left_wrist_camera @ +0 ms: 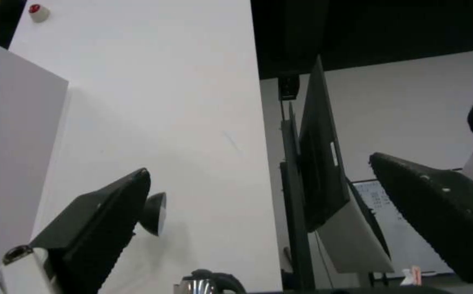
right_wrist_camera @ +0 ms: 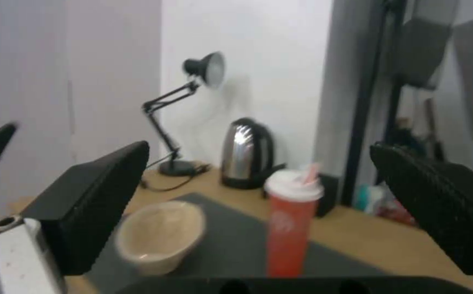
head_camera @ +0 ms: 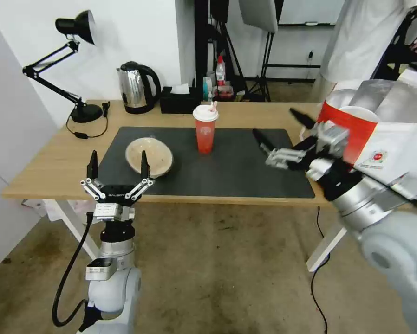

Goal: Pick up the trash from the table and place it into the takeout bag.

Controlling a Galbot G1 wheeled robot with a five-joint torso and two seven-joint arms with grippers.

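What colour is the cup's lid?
White, on a red cup with a pink-and-white straw; the head view shows the lid best.

Both arms raised, both grippers spread wide.
Left gripper (head_camera: 118, 164) at 9 o'clock points its fingers to 12; right gripper (head_camera: 278, 126), at 3 o'clock, reaches toward 10 o'clock, forearm angled from 5.

One red cup (head_camera: 205, 129), one beige bowl (head_camera: 149, 157), one takeout bag (head_camera: 380, 134), one kettle (head_camera: 135, 87).
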